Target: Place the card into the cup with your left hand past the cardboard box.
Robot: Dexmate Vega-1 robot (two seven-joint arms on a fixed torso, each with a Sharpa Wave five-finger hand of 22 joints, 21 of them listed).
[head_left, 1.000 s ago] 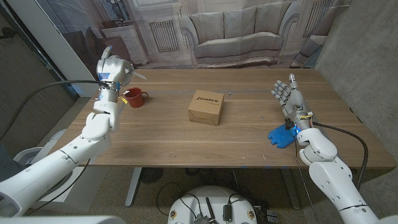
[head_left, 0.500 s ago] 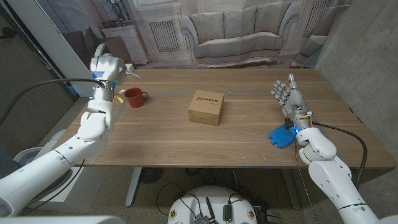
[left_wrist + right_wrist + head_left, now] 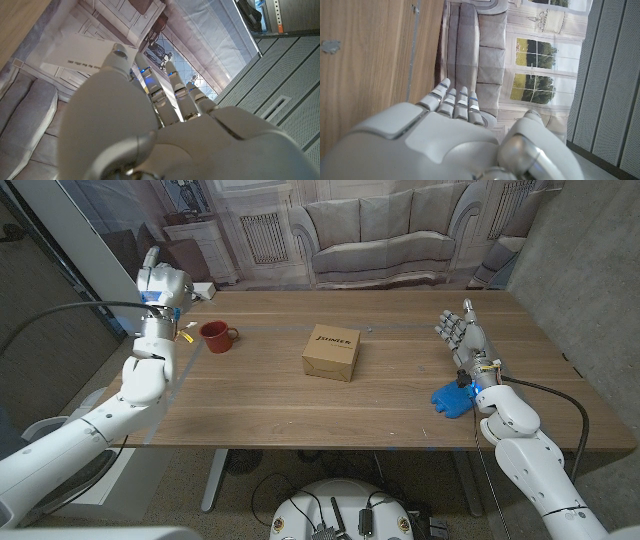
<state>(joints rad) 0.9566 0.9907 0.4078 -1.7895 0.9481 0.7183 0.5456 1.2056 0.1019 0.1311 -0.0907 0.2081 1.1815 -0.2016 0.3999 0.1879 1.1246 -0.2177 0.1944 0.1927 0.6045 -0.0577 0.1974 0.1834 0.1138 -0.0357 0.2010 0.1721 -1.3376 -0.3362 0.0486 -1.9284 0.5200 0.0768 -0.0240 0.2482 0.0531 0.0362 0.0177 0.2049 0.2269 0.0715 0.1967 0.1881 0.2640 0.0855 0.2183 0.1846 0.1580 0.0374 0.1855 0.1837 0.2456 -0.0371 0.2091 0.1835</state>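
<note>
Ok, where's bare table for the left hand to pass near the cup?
Bare wood lies between the red cup and the cardboard box, and along the whole near edge in front of both. It is tighter at the table's left end, where the left hand, holding the card, sits close beside the cup.

non-task items on and behind the wooden table (image 3: 380, 405)
blue object (image 3: 450, 398) near right front edge; printed backdrop (image 3: 370, 230) of a sofa and panelled walls behind
</note>
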